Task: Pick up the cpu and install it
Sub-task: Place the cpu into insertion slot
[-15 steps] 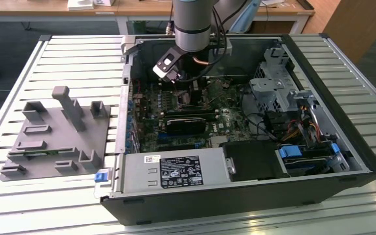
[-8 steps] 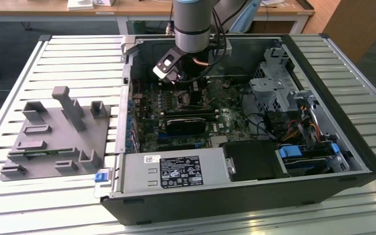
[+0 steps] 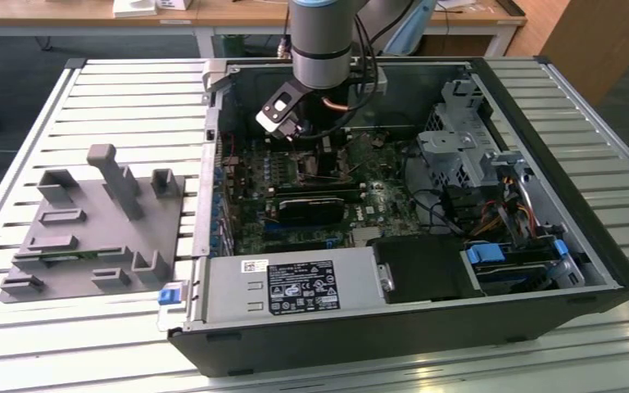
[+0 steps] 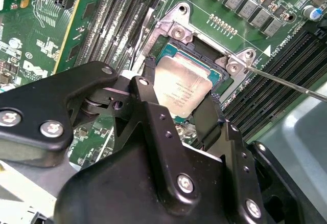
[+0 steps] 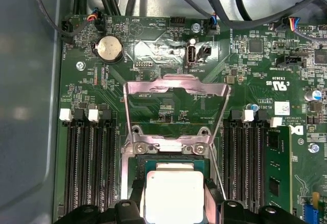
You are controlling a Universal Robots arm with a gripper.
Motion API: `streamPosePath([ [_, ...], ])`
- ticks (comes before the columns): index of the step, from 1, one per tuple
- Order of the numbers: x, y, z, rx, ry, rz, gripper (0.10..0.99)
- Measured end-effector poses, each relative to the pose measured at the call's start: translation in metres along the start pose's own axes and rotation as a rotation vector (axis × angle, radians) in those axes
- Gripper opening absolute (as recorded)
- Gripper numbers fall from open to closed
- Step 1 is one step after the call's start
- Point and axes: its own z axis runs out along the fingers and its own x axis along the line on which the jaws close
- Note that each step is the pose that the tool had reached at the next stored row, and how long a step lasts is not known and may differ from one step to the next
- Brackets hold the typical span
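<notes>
Slatted metal desk [image 3: 96, 82] carries an open computer case [image 3: 402, 344] lying on its side, with a grey plastic fixture [image 3: 85, 237] just beside it on the exterior view's left. The arm [image 3: 323, 41] stands upright and reaches straight down into the case, over the green motherboard [image 5: 153, 50]. The socket's metal load plate [image 5: 176, 88] is swung open. Low at the socket sits the cpu [image 4: 181, 88], with the black jaws clenched on its two opposite edges.
</notes>
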Motion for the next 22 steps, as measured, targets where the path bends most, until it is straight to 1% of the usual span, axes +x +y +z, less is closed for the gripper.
streamPosePath([
  [6, 0.0013, -0.0002, 0.0023, 0.0, -0.0005, 0.0, 0.545],
  [17, 0.0014, -0.0002, 0.0028, 0.0, -0.0001, 0.0, 0.545],
  [20, 0.0015, -0.0001, 0.0031, 0.0, 0.0006, 0.0, 0.557],
  [21, 0.0015, -0.0001, 0.0031, 0.0, 0.0005, 0.0, 0.616],
  [22, 0.0014, -0.0001, 0.0029, 0.0, 0.0002, 0.0, 0.616],
])
